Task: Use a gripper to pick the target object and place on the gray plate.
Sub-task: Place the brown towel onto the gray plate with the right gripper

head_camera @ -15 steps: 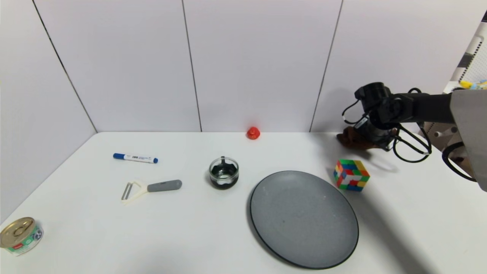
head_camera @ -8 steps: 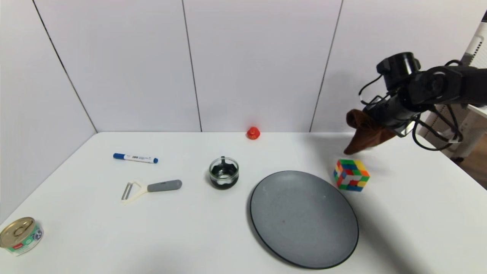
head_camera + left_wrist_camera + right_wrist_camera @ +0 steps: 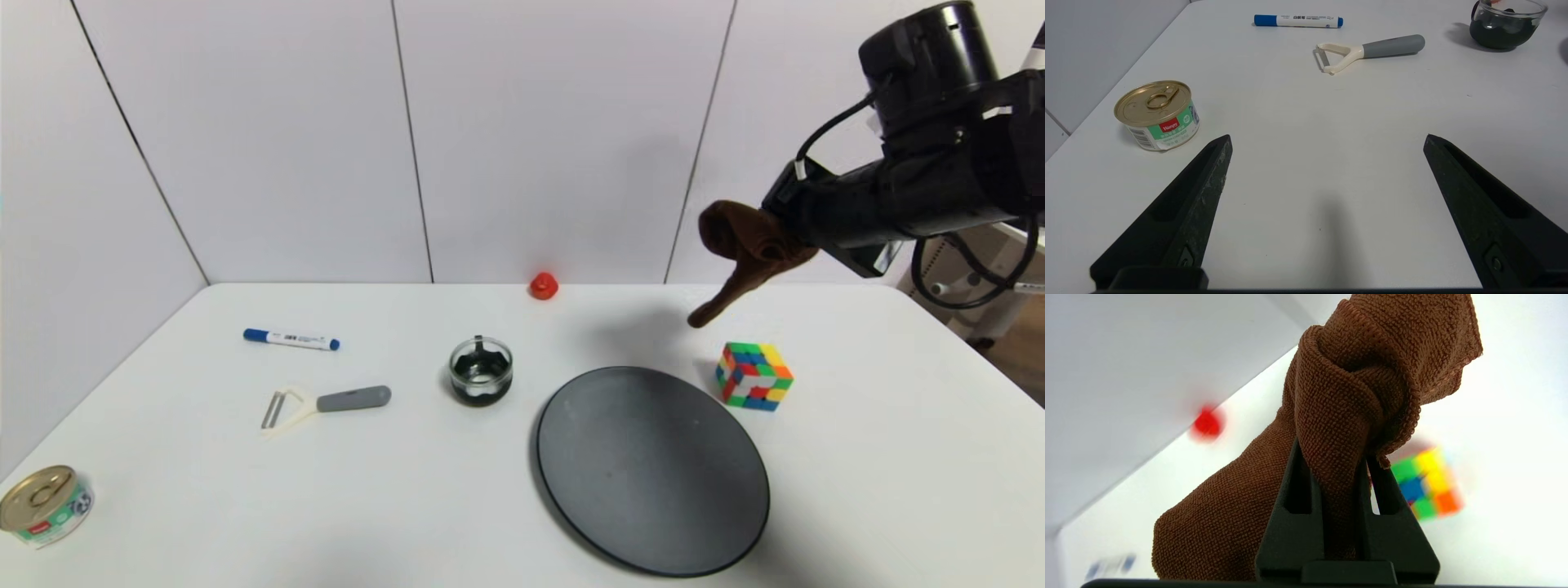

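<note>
My right gripper [image 3: 780,237] is shut on the dark brown towel [image 3: 739,257] and holds it in the air above the table's far right. The towel hangs down and left from the jaws, above and behind the colourful cube [image 3: 753,376]. In the right wrist view the towel [image 3: 1331,428] is pinched between my two black fingers [image 3: 1294,506], with the gripper [image 3: 1333,451] closed on its fold. The gray plate [image 3: 651,467] lies flat and bare on the table, in front of and below the towel. My left gripper [image 3: 1327,139] is open and empty, low over the table's near left.
A glass bowl with black inside [image 3: 480,371] stands left of the plate. A peeler [image 3: 326,403], a blue marker [image 3: 291,339] and a tin can [image 3: 42,506] lie on the left half. A small red object [image 3: 543,286] sits at the back wall.
My right gripper has lifted the towel off the table at the far right and carried it up and to the left, towards the plate. The left arm has not moved.
</note>
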You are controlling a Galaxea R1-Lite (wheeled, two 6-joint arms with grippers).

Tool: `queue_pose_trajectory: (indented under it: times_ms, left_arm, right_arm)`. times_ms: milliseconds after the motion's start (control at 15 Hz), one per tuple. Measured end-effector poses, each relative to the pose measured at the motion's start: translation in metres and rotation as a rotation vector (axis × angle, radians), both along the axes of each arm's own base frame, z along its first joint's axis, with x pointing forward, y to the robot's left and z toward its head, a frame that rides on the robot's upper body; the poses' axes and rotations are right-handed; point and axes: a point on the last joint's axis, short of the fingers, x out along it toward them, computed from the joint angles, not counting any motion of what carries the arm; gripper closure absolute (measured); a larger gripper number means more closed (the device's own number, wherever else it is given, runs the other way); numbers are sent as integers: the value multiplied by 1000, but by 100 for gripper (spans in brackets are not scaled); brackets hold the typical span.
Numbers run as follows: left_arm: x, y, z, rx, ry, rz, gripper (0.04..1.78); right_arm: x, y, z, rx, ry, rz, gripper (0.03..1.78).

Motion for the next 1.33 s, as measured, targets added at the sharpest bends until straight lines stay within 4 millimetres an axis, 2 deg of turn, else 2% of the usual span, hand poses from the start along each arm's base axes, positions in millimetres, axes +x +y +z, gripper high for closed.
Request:
queue_pose_trajectory:
  times_ms: [133, 267, 400, 600, 733, 933, 1333]
  left_arm:
    - [0, 0, 0, 0, 0, 0, 13]
    - [0, 0, 0, 0, 0, 0, 13]
    - [0, 0, 0, 0, 0, 0, 13]
    - [0, 0, 0, 0, 0, 0, 13]
    - [0, 0, 0, 0, 0, 0, 13]
    - [0, 0, 0, 0, 0, 0, 13]
    - [0, 0, 0, 0, 0, 1, 13]
  right_arm:
    - [-31, 21, 9, 16, -2, 130, 157]
    - [-62, 38, 6, 23, 29, 275, 157]
    - [-83, 48, -4, 16, 72, 386, 157]
    - [-102, 58, -25, 1, 155, 496, 157]
    - [-106, 63, -35, 18, 200, 573, 157]
    - [-101, 72, -39, 58, 193, 629, 157]
    - [-69, 104, -50, 133, 64, 673, 157]
